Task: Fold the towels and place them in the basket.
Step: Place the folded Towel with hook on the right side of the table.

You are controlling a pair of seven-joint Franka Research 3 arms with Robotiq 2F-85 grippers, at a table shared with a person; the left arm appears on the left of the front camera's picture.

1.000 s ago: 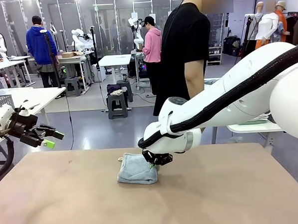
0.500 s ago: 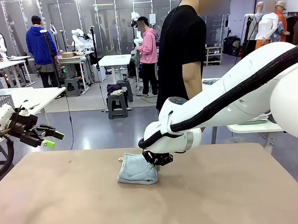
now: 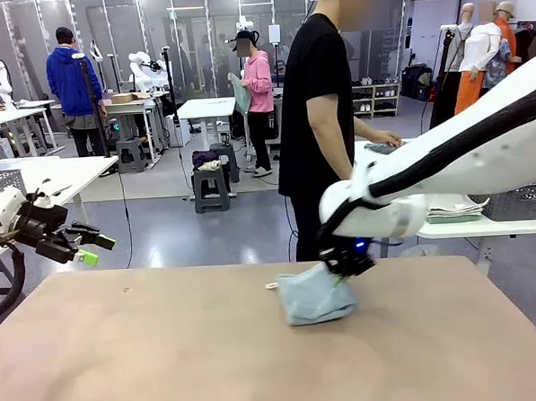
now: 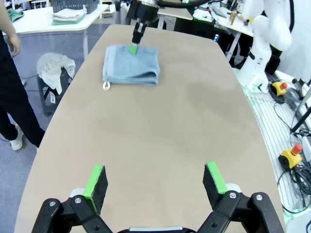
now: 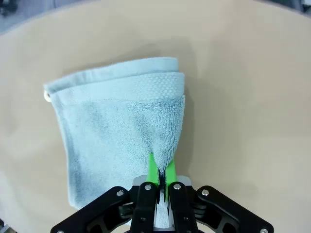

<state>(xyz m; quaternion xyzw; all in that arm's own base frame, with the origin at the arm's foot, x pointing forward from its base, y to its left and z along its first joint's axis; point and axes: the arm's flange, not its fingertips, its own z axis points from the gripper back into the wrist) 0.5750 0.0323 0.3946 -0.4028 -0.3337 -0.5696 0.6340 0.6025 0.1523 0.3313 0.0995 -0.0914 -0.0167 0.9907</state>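
towel (image 5: pixel 116 116) folded on table (image 5: pixel 243 73), one edge pinched in right gripper's (image 5: pixel 159 171) pressed-together jaws, the rest spreading toward 11 o'clock. left gripper (image 4: pixel 155 177) jaws spread wide, towel well apart at 12 o'clock.

A person in black (image 3: pixel 317 99) stands at the tan table's (image 3: pixel 151 368) far side.

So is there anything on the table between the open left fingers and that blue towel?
Nothing visible. In the left wrist view, bare table runs from the open left fingers to the folded towel. The right fingers are clamped on the towel's edge, on the side away from the left arm.
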